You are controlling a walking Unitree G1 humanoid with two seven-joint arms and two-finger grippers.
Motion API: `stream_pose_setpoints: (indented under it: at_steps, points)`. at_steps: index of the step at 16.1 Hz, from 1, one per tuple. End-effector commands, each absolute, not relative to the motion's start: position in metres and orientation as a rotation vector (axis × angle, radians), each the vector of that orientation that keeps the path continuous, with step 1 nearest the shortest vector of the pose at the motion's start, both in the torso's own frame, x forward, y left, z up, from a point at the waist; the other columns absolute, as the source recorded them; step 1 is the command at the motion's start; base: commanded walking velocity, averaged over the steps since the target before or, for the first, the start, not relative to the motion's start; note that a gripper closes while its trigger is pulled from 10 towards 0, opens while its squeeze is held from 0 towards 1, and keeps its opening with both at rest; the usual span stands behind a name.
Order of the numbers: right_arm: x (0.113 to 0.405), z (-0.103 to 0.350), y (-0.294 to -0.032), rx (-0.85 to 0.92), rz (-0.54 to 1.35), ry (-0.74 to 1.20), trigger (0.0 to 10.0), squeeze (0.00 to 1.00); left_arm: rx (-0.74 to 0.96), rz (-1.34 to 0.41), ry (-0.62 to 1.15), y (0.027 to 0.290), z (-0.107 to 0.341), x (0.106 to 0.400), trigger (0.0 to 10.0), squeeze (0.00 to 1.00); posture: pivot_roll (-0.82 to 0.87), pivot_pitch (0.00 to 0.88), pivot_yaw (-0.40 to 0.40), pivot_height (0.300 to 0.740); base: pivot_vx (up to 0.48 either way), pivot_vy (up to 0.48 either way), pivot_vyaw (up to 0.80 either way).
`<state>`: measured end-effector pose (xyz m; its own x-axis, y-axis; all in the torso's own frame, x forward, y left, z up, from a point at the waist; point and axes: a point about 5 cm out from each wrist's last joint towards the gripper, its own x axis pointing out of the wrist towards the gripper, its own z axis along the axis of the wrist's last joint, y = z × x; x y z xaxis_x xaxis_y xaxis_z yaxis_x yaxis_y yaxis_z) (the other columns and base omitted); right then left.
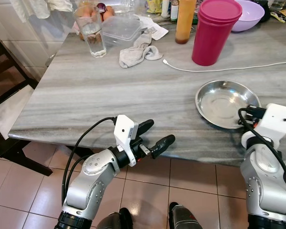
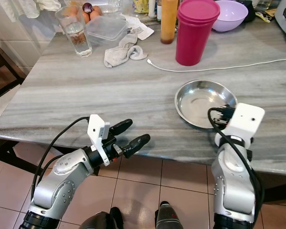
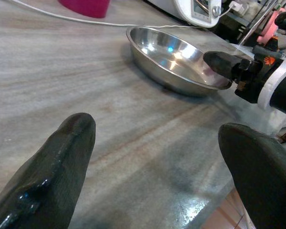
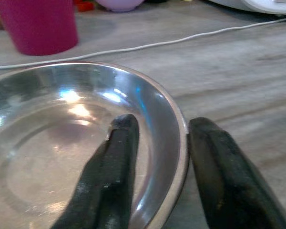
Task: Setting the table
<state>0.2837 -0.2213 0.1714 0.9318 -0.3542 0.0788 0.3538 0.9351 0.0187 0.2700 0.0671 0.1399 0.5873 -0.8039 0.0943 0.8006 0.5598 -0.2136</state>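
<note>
A shallow metal plate [image 1: 224,102] is seen lying near the front edge of the grey marbled surface [image 1: 109,90], toward the robot's right. The right hand [image 4: 157,143] is placed at the near rim of the plate, one black finger inside the rim and the other outside it; the rim is straddled, though whether it is firmly pinched cannot be told. The left hand [image 1: 155,136] is held just at the front edge of the surface, well apart from the plate, with its two fingers spread wide and nothing between them.

Farther back, a pink tumbler [image 1: 214,31] with a lid is stood upright, and a white cable [image 1: 219,69] is laid across the surface between it and the plate. A crumpled grey cloth [image 1: 138,51] is found left of the cable's end, with a clear drinking glass [image 1: 91,32] beyond it and a clear plastic box [image 1: 120,28] beside that. A lilac bowl [image 1: 250,14] is set behind the tumbler. Tiled floor [image 1: 148,191] is visible below the surface.
</note>
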Motion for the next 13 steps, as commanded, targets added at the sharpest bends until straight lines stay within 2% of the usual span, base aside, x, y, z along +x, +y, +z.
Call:
stream_pose_setpoints:
  at_steps: [1,5,8,10,13]
  points:
    - [0.281,0.178,-0.215,0.016,-0.314,-0.117,10.0,1.00,-0.219,-0.928,0.017,0.070,0.138,0.270,10.0,0.00,-0.34,0.235,0.096,0.740,0.000,0.000,0.00]
    - [0.266,0.196,-0.216,-0.112,-0.305,-0.195,10.0,1.00,-0.187,-0.825,-0.014,0.078,0.138,0.278,10.0,0.00,-0.34,0.234,0.096,0.740,0.000,0.000,0.00]
    - [0.251,0.193,-0.216,-0.206,-0.295,-0.196,10.0,1.00,-0.173,-0.718,-0.048,0.085,0.140,0.286,10.0,0.00,-0.35,0.231,0.096,0.740,0.000,0.000,0.00]
    - [0.242,0.194,-0.215,-0.370,-0.293,-0.224,10.0,1.00,-0.154,-0.643,-0.087,0.091,0.144,0.290,10.0,0.00,-0.35,0.225,0.095,0.740,0.000,0.000,0.00]
    - [0.235,0.190,-0.220,-0.447,-0.369,-0.217,10.0,1.00,-0.058,-0.489,-0.115,0.109,0.143,0.293,10.0,0.00,-0.34,0.214,0.096,0.740,0.000,0.000,0.00]
